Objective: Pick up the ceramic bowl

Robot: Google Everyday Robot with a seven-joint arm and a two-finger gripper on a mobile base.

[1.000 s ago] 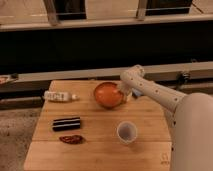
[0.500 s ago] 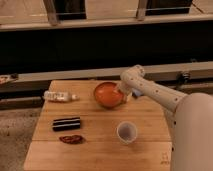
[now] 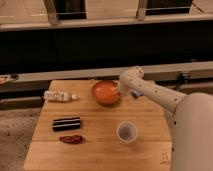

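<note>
Gripper (image 3: pixel 120 92) hangs at the right rim of the ceramic bowl (image 3: pixel 105 93), which sits at the far middle of the wooden table (image 3: pixel 100 152). Whether it is clamped on the rim or spread apart, I cannot tell. A white bottle (image 3: pixel 59 96) lies left of the bowl. A dark bar (image 3: pixel 66 123) and a red item (image 3: pixel 72 139) lie nearer on the left, and a white cup (image 3: pixel 127 132) stands nearer on the right. All four are clear of the bowl.
</note>
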